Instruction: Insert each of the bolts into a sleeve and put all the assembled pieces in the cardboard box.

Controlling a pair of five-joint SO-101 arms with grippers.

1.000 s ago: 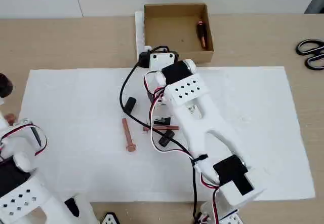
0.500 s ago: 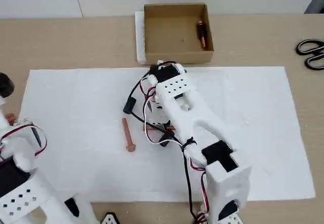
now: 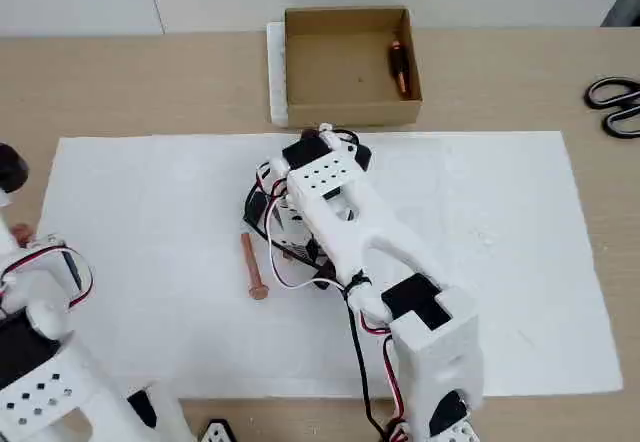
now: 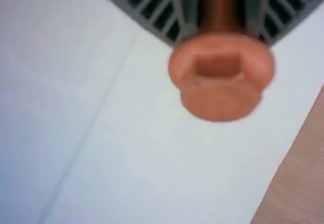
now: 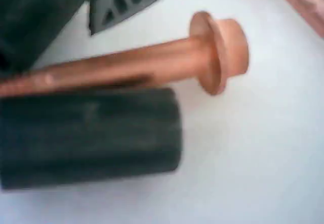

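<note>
Copper flanged bolt (image 4: 221, 79) in left tool (image 4: 220, 11), loose bolt (image 5: 147, 62) beside matte black sleeve (image 5: 86, 138)

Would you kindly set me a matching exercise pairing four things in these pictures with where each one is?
Things:
1. scissors
2. assembled piece
3. loose bolt
4. held bolt

Places:
A. lying on the white sheet
B. between the jaws of the left gripper
C. on the bare wooden table
D. inside the cardboard box

Pairs: 1-C, 2-D, 3-A, 4-B.
</note>
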